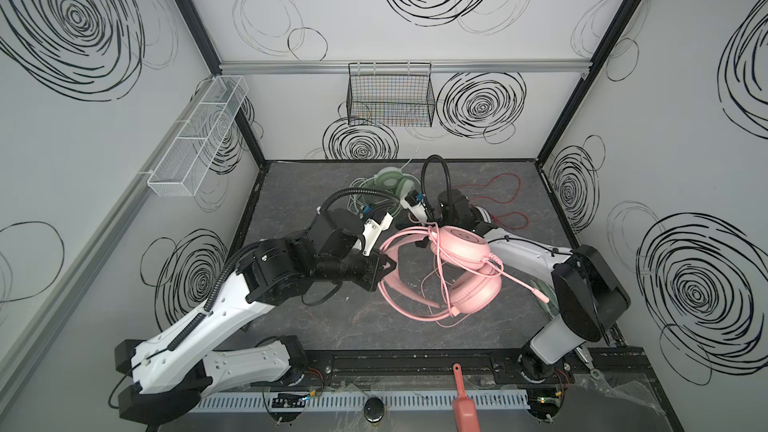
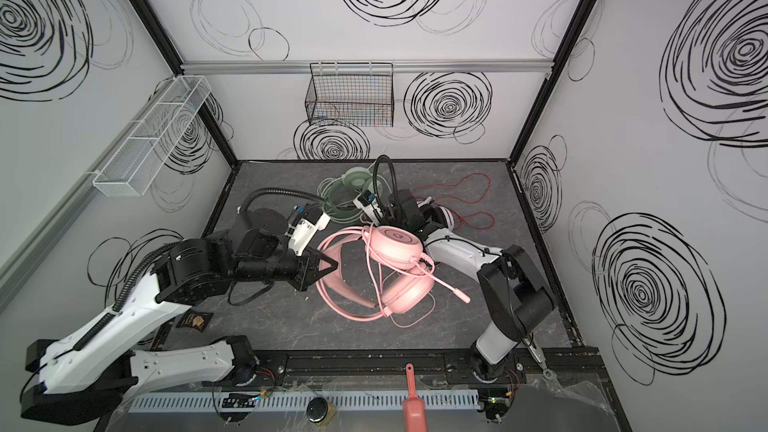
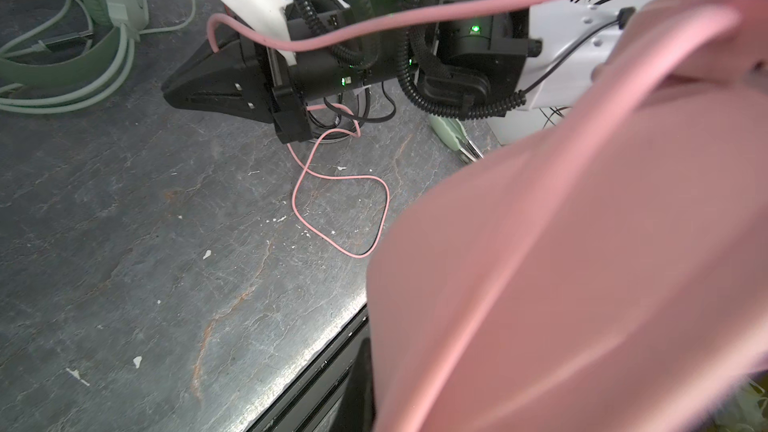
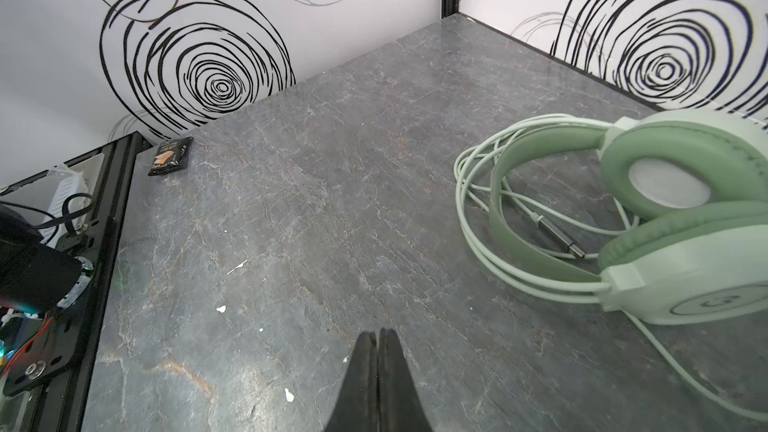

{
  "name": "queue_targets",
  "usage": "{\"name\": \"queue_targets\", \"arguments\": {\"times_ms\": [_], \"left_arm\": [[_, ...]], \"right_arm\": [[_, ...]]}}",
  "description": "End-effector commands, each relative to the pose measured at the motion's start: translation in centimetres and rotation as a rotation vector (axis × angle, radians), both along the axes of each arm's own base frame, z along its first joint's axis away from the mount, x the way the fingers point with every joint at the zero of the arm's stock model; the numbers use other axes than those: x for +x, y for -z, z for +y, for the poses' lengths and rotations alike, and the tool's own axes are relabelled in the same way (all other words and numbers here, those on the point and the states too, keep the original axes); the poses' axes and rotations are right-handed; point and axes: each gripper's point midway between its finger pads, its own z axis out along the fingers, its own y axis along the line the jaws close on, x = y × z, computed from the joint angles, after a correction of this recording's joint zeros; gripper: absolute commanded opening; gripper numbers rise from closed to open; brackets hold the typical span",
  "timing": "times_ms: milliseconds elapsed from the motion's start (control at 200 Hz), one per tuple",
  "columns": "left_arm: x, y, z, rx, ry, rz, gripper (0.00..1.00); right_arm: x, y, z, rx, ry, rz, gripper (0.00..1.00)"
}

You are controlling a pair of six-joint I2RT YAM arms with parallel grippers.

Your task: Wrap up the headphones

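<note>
Your left tool is clamped tight on the headband of the pink headset, whose cups are stacked over the grey surface. Just behind that headset, your right tool has its fingers pressed together. The pink cable runs against its side, and I cannot tell whether it is pinched. Farther behind the pink headset lies the mint-green headset, its cable coiled.

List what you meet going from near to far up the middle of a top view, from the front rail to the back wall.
From the front: scoop → pink headset → mint headset → wire basket.
</note>
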Motion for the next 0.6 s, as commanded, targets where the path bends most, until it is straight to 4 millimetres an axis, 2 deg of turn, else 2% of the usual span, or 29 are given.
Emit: {"name": "queue_targets", "arguments": {"times_ms": [0,120,255,420,595], "left_arm": [[-0.4,-3.7,-2.5,-0.168,0.061,-0.061,0.00],[-1.0,-3.9,-2.8,-0.161,0.073,-0.071,0.00],[-1.4,-4.4,-2.8,-0.157,0.078,-0.082,0.00],[-1.7,-4.8,-2.5,-0.152,0.073,-0.094,0.00],[-1.3,-4.7,-1.4,-0.105,0.033,-0.107,0.00]], "right_arm": [[1.9,-4.7,0.0,0.022,0.022,-0.103,0.00],[3.5,-6.0,0.7,0.017,0.018,-0.110,0.00],[4.9,-6.1,1.3,0.016,0.030,-0.102,0.00],[5.7,-5.2,1.4,0.012,0.037,-0.068,0.00],[5.5,-3.7,-0.3,-0.005,0.102,-0.064,0.00]]}}
